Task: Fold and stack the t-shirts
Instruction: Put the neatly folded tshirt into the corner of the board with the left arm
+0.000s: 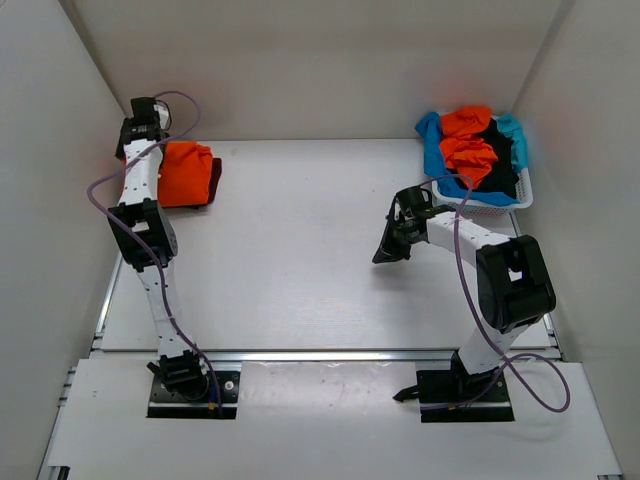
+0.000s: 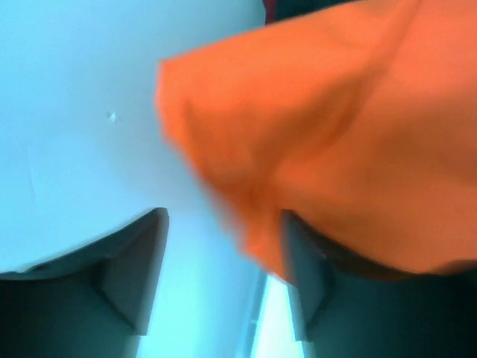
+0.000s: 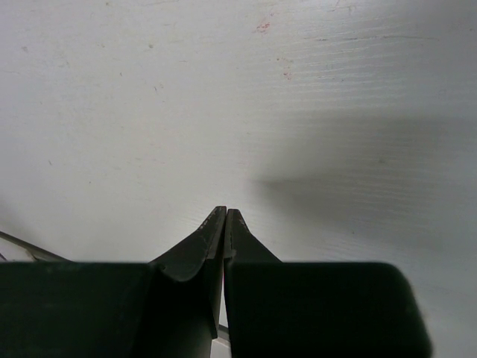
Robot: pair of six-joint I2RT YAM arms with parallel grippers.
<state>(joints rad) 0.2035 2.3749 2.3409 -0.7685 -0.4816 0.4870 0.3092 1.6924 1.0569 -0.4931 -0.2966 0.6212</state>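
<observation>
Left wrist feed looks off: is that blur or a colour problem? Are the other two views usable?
Left wrist: the orange t-shirt is smeared with blur and the table reads bluish. Right wrist: sharp, with a soft shadow on the table right of the shut right gripper. Top external: evenly lit, clear.

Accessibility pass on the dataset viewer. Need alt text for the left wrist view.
Blurred close-up: an orange t-shirt fills the upper right above the pale table. Its lower edge reaches down to the open left end effector, which grips nothing.
</observation>
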